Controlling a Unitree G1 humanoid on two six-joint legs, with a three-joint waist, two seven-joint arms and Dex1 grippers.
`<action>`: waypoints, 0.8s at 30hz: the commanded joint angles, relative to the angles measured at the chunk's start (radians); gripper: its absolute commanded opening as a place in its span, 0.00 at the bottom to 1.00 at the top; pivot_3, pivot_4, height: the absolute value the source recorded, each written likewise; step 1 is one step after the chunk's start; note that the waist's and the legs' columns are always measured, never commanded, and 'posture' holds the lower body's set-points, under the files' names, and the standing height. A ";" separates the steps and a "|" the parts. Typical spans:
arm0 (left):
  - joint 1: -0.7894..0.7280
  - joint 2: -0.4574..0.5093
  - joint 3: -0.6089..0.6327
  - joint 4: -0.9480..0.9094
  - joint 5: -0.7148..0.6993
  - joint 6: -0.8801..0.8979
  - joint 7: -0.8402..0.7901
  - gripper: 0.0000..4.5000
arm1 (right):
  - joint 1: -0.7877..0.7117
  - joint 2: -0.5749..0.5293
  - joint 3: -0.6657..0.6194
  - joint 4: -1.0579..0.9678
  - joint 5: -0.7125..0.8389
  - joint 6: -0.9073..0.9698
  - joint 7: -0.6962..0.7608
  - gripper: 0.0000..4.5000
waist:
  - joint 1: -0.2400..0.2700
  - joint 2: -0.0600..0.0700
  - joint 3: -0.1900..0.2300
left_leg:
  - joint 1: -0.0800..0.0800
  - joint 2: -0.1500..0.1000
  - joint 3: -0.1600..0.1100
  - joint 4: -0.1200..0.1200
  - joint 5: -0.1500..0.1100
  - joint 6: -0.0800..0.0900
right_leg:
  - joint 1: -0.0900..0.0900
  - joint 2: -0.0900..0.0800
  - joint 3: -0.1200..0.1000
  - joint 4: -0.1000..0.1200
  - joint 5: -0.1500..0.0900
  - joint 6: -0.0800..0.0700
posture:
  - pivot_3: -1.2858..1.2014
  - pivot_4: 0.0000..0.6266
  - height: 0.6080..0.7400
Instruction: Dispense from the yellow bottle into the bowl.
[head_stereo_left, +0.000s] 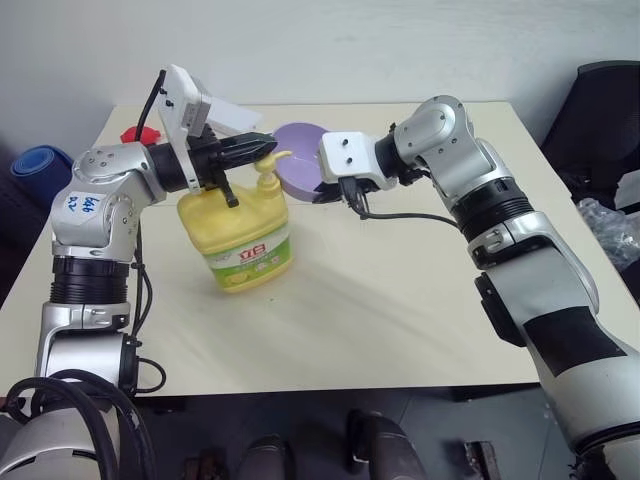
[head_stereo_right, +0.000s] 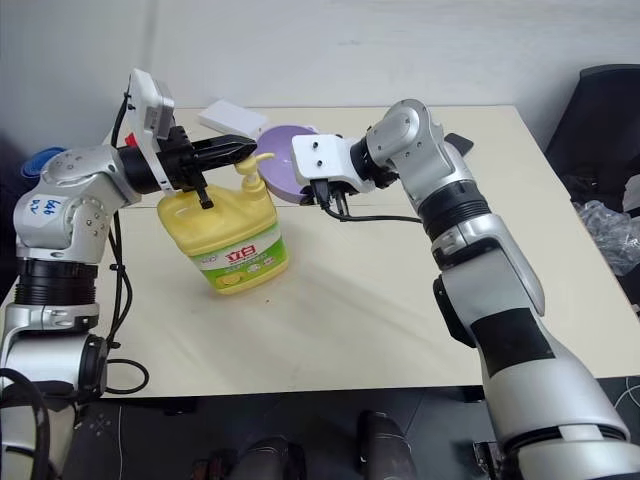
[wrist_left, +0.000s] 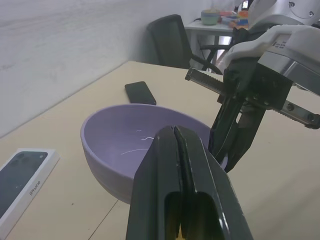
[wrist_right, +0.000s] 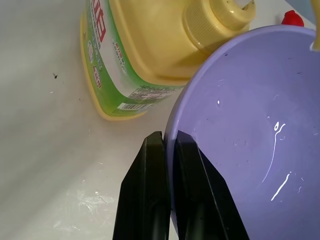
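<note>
Altogether one yellow bottle (head_stereo_left: 243, 235), one bowl (head_stereo_left: 300, 172), two phones (wrist_left: 140, 93).

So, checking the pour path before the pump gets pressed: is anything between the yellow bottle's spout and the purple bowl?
Nothing visible: the right tool holds the small lavender plastic bowl tilted beside the large yellow pump jug.

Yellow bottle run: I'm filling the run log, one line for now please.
right gripper shut on bowl rim | left gripper shut over yellow bottle pump

Yellow bottle (head_stereo_left: 245, 235) — squat, green-white label, upright under left gripper (head_stereo_left: 262, 147). Lavender bowl (head_stereo_left: 300, 172) — tilted, rim pinched in right gripper (wrist_right: 167, 145), beside pump spout.
</note>
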 joint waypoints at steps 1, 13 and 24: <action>0.016 0.009 -0.035 -0.011 0.045 0.021 -0.007 0.01 | -0.053 0.001 -0.040 -0.010 0.017 -0.012 0.002 0.00 | 0.000 0.000 0.000 | 0.000 0.000 0.000 0.000 0.000 0.000 | 0.000 0.000 0.000 0.000 0.000 0.000 | 0.52 0.24 1.00; 0.100 -0.004 -0.102 0.015 0.120 0.001 -0.020 0.01 | -0.053 0.006 -0.061 -0.017 0.021 0.001 0.016 0.00 | 0.003 0.000 -0.001 | 0.005 0.000 0.000 0.000 0.000 0.000 | 0.004 -0.001 0.002 0.001 0.000 0.000 | 0.52 0.24 1.00; 0.137 -0.033 -0.090 0.059 0.111 -0.004 -0.030 0.01 | -0.055 0.011 -0.072 -0.019 0.027 0.008 0.015 0.00 | 0.005 0.001 -0.003 | 0.007 0.000 0.001 0.001 0.000 0.000 | 0.005 -0.002 0.004 0.004 0.000 0.000 | 0.52 0.24 1.00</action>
